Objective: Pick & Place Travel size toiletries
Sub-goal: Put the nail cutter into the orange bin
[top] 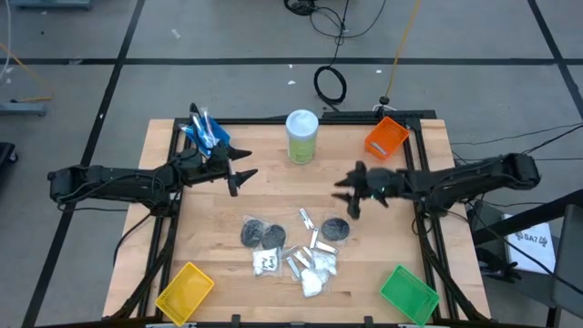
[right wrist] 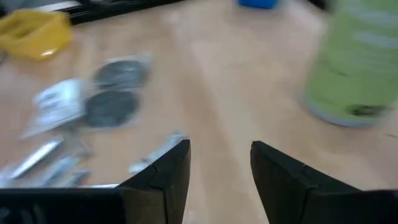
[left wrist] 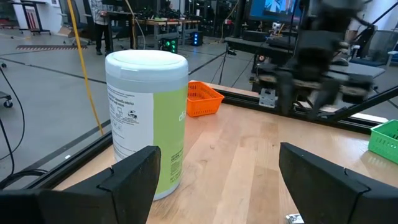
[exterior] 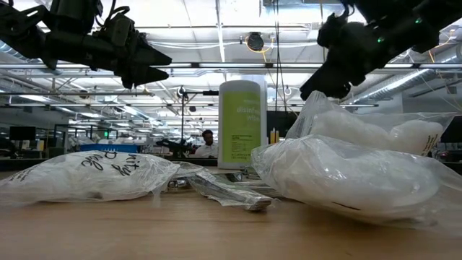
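Both your grippers hang empty above the table.
From above, your toiletries (top: pixel 291 248) lie piled near the front edge; the left gripper (top: pixel 244 176) gapes wide beside the canister (top: pixel 301 136). The right wrist view, though blurred, shows the right gripper (right wrist: pixel 220 163) partly open, apparently holding nothing.
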You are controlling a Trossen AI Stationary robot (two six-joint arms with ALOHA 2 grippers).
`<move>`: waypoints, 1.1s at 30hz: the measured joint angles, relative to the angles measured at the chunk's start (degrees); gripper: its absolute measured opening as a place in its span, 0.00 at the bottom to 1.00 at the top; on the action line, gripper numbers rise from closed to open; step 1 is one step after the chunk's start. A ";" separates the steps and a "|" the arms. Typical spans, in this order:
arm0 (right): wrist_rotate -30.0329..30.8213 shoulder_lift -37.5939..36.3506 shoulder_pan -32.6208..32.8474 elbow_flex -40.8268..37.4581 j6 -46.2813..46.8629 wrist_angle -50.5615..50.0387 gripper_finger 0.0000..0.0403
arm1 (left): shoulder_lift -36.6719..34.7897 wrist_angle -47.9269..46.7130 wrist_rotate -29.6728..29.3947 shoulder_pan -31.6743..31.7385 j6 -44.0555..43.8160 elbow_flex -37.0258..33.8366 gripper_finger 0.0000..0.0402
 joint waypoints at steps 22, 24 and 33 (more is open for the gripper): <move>4.63 40.71 8.17 30.21 8.40 -15.98 0.69 | 0.00 -0.11 0.00 0.00 -0.38 0.00 0.80; 4.49 42.31 7.66 31.30 10.27 -16.95 0.67 | 0.00 -0.11 0.00 0.00 -0.38 0.00 0.80; 3.27 45.56 7.25 31.57 13.35 -19.09 0.62 | 0.00 -0.13 0.00 -0.02 -0.37 0.00 0.80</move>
